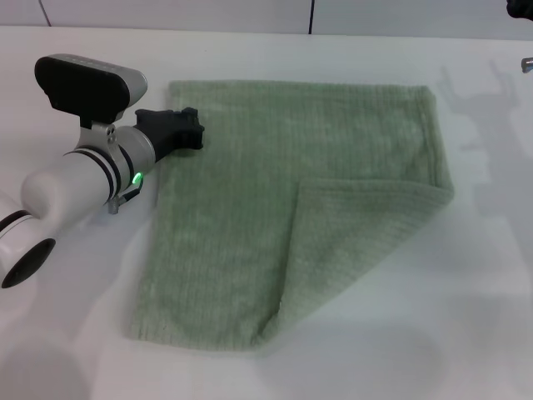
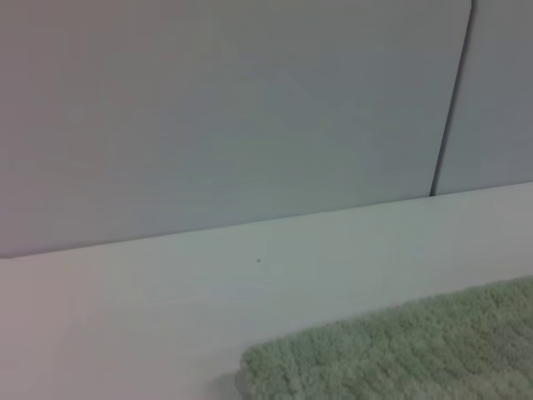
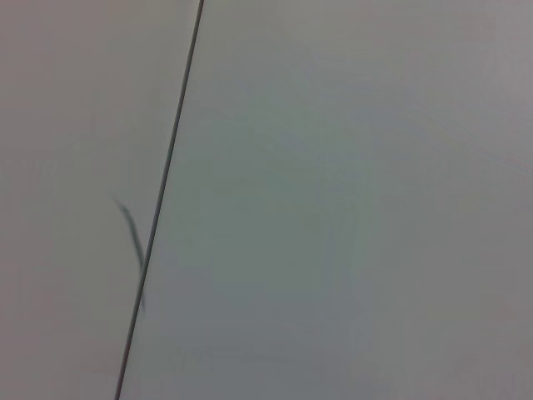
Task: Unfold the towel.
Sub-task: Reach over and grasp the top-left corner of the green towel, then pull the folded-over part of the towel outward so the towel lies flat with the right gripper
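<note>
The pale sage-green towel (image 1: pixel 275 208) lies on the white table (image 1: pixel 75 350), spread mostly flat. Its near right corner is folded over onto it as a triangular flap (image 1: pixel 350 242). My left gripper (image 1: pixel 179 129) is at the towel's far left edge, low over the cloth near that corner. The left wrist view shows the towel's edge (image 2: pixel 400 358) on the table close by. Only a dark bit of my right arm (image 1: pixel 520 8) shows at the far right edge of the head view, well away from the towel. Its gripper is out of view.
A grey panelled wall (image 2: pixel 250 108) rises behind the table's far edge. The right arm's shadow (image 1: pixel 483 108) falls on the table to the right of the towel. The right wrist view shows only wall panels (image 3: pixel 333 200).
</note>
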`<action>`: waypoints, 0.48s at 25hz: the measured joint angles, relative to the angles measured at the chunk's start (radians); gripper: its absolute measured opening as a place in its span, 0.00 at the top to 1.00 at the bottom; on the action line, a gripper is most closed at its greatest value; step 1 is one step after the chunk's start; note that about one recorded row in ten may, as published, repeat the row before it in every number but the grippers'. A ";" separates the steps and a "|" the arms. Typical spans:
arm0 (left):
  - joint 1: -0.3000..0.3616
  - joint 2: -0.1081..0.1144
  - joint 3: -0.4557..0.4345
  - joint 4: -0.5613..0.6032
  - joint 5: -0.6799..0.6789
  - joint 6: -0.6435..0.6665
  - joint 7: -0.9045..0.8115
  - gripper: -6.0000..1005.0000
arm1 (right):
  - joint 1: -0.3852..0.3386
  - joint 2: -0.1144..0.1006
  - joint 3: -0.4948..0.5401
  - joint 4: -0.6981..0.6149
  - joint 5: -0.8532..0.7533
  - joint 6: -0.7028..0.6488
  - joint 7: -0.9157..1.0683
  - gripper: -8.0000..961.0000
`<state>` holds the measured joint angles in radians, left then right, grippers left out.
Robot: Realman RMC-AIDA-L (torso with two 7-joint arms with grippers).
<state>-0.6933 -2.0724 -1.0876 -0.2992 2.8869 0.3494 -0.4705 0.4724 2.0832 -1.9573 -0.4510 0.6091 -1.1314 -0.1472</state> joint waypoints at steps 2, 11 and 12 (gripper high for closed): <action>0.000 0.000 0.000 0.000 0.000 -0.002 0.000 1.00 | 0.000 0.000 0.000 0.000 0.000 0.000 0.000 0.15; 0.008 0.000 0.000 -0.004 -0.002 0.003 0.000 1.00 | 0.000 -0.001 -0.003 -0.058 -0.036 0.067 0.080 0.15; 0.008 0.000 0.000 -0.004 -0.001 0.004 0.000 1.00 | -0.002 -0.003 -0.003 -0.076 -0.062 0.088 0.107 0.15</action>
<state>-0.6849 -2.0724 -1.0876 -0.3032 2.8855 0.3530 -0.4710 0.4706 2.0798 -1.9602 -0.5272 0.5473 -1.0433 -0.0398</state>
